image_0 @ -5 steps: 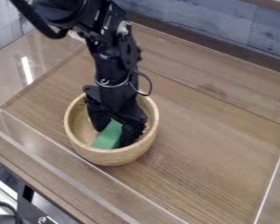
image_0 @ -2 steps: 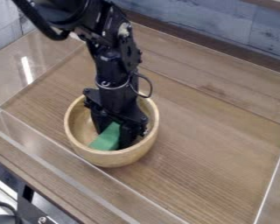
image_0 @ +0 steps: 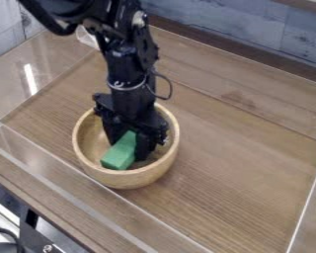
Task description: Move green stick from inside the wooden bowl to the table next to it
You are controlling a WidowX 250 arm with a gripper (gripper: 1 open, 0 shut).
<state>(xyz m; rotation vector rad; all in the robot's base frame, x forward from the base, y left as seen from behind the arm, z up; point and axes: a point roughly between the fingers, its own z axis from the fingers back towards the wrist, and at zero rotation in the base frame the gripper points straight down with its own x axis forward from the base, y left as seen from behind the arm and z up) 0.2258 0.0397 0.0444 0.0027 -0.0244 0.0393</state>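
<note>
Brown wood-grain tabletop (image_0: 233, 148), round tan wooden bowl (image_0: 131, 180), flat green stick (image_0: 118, 156).

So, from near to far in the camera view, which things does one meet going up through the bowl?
The wooden bowl's near rim, then the green stick, then the blue-grey plank wall.

Black robot arm reaching down from above
The arm (image_0: 111, 35) is coming in from the top left of the view, its wrist hanging nearly upright and a loop of cable bulging at one side. The gripper (image_0: 127, 136) is pointing downward at the arm's lower end, its dark fingers standing closed, their tips partly hard to make out.
</note>
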